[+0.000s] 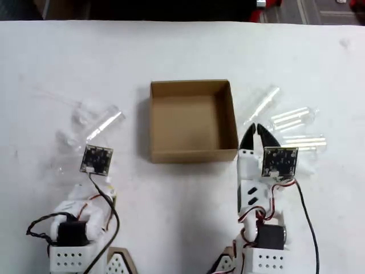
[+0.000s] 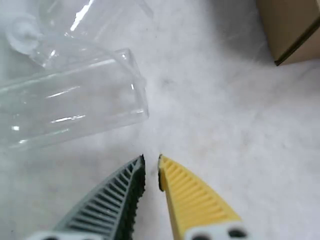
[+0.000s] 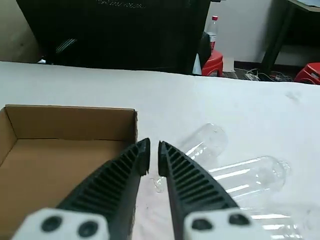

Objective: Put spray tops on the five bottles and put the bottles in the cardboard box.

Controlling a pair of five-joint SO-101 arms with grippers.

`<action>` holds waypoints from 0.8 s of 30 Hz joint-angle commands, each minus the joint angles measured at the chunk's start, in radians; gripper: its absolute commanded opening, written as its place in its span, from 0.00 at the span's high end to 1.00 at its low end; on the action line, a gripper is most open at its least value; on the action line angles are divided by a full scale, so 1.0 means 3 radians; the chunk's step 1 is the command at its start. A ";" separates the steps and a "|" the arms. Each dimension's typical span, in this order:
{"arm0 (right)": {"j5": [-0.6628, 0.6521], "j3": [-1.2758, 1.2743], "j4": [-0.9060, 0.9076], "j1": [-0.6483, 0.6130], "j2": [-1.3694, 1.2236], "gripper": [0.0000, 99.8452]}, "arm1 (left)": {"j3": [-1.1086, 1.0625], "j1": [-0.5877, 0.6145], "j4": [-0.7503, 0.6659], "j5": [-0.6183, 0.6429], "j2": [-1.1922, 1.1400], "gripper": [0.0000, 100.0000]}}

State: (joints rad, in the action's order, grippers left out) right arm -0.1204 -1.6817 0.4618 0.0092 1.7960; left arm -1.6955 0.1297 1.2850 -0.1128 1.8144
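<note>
Entry, one moment, three views.

High view: the cardboard box (image 1: 191, 123) sits open-topped at mid-counter (image 1: 182, 51), between the two arms, with nothing in it. Right of the box, three clear bottles (image 1: 293, 117) lie on their sides, fanned out. Left of the box, a heap of clear plastic pieces (image 1: 94, 127) lies ahead of the left arm. I cannot tell which of them are spray tops. The right hand (image 1: 255, 128) sits beside the box's near right corner, its black fingers drawn to a point.

Right wrist view adds detail. The right hand (image 3: 152, 149) has only a thin slit between its tips and holds nothing. The box's right wall (image 3: 70, 122) is on one side of it, and the bottles (image 3: 250, 172) lie on the counter on the other side, apart from the fingers.

Left wrist view: the left hand (image 2: 151, 161) has one grey finger and one yellow. The tips are nearly touching, with nothing gripped. A clear tube (image 2: 75, 100) lies on its side just ahead of the tips, not touching them. A box corner (image 2: 290, 25) shows at the frame edge.

Surface: the counter is white and faintly mottled.

Room, from the right wrist view: beyond the counter's far edge there is a large dark shape (image 3: 115, 30), a red stool (image 3: 216, 62) and a small red-capped bottle (image 3: 213, 30).
</note>
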 commanded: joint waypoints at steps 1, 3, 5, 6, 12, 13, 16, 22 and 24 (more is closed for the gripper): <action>0.0005 -0.0005 -0.0115 -0.0161 0.0023 0.98 | 0.0010 0.0033 0.0015 -0.0015 0.0033 0.93; 0.0000 0.0041 -0.0294 -0.0263 0.0023 0.94 | 0.0010 0.0033 0.0015 -0.0015 0.0033 0.93; 0.0000 0.0128 -0.0483 -0.0345 0.0023 0.87 | 0.0010 0.0033 0.0015 -0.0015 0.0033 0.93; 0.0000 0.0199 -0.0560 -0.0407 0.0023 0.83 | 0.0010 0.0033 0.0015 -0.0015 0.0033 0.93; 0.0026 0.1054 -0.0136 -0.1537 -0.0008 0.84 | 0.0010 0.0033 0.0015 -0.0015 0.0033 0.93; 0.0026 0.1166 -0.0090 -0.1716 -0.0038 0.84 | 0.0010 0.0033 0.0015 -0.0015 0.0033 0.93; 0.0026 0.1376 -0.0105 -0.1982 -0.0350 0.83 | 0.0010 0.0023 0.0015 -0.0015 0.0033 0.93; 0.0026 0.1739 -0.0064 -0.1864 -0.1675 0.83 | 0.0010 0.0033 0.0015 -0.0015 0.0033 0.93; 0.0026 0.1759 0.0003 -0.1834 -0.2135 0.83 | 0.0010 0.0038 0.0015 -0.0026 0.0033 0.93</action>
State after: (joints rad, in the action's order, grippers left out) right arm -0.1204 -1.2183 0.4373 -0.5646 1.4231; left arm -1.6955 0.1297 1.2850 -0.1128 1.8144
